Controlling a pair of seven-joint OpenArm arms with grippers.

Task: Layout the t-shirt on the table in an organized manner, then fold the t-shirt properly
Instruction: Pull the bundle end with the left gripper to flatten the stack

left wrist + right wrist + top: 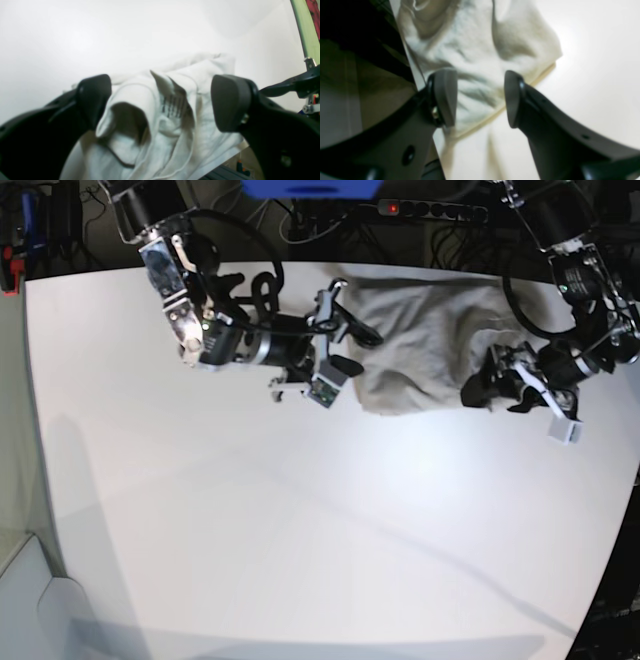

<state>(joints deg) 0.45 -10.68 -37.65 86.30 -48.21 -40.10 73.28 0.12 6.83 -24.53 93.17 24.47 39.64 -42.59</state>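
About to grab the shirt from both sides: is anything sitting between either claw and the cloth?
Nothing visible. The left claw frames the crumpled t-shirt directly between its open jaws, and the right claw has only cloth hem and bare table in its gap. In the base view both claws sit at the shirt's edges.

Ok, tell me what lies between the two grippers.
In the base view, only the crumpled t-shirt lies between the left gripper and the right gripper, on the table. Both stand open at its edges.
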